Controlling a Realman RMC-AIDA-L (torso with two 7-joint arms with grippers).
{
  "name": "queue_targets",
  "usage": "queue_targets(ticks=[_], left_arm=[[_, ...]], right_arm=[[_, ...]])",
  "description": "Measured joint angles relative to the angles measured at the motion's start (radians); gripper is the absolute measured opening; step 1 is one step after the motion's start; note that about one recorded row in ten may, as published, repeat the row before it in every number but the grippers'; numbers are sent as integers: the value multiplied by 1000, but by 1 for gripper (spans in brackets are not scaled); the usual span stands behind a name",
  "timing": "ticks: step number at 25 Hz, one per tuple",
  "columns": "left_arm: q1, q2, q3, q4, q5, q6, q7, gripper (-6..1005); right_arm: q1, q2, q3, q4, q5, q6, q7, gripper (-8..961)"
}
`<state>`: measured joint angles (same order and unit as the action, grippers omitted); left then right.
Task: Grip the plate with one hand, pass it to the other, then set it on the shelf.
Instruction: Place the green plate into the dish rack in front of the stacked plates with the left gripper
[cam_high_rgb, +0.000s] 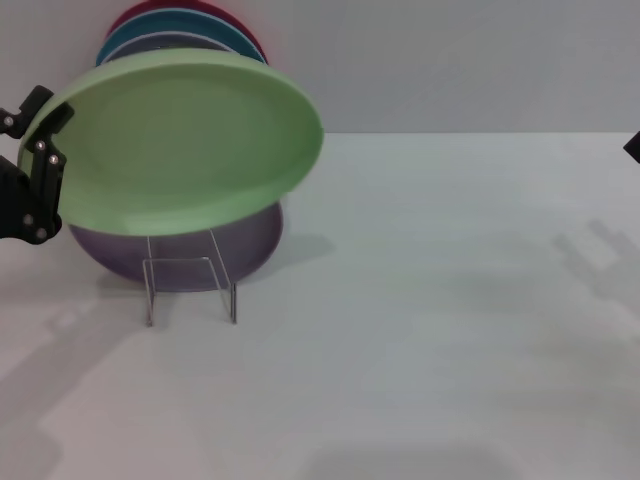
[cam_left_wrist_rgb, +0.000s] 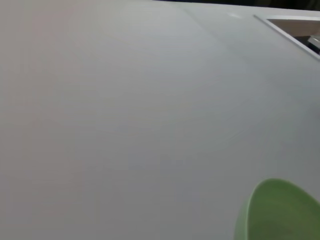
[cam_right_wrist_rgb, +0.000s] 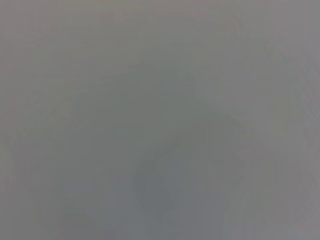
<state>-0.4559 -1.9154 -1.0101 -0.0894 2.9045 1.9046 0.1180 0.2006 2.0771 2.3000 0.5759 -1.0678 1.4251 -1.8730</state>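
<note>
The light mint-green plate (cam_high_rgb: 185, 140) hangs tilted in the air at the far left, above the shelf. It also shows in the left wrist view (cam_left_wrist_rgb: 282, 215). My left gripper (cam_high_rgb: 48, 140), black, is shut on the plate's left rim. The shelf (cam_high_rgb: 190, 262), a small clear rack on thin wire legs, stands on the table below the plate. A purple plate (cam_high_rgb: 190, 250) leans in it. Only a black tip of my right gripper (cam_high_rgb: 634, 146) shows at the right edge, far from the plate. The right wrist view shows only grey surface.
Behind the mint plate stand more plates: a dark teal one (cam_high_rgb: 165, 28) and a magenta one (cam_high_rgb: 235, 18). The white table (cam_high_rgb: 430, 300) stretches to the right and front. A grey wall rises behind it.
</note>
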Motion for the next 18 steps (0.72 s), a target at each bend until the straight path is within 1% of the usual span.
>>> queue_targets(ticks=[7,13,18], left_arm=[[-7,4,15,0,-7,-5,33,72],[-43,-2,39,49,-11,-15,68,71],[-53,-2,59,69,-12,-55,124,70]], right_arm=[[0,0,-4,-1,0,22,-2,790],[-1,2,-4,-2,-4,53,-20,790],[1,2,-4,-2,-10,75,-24,790]])
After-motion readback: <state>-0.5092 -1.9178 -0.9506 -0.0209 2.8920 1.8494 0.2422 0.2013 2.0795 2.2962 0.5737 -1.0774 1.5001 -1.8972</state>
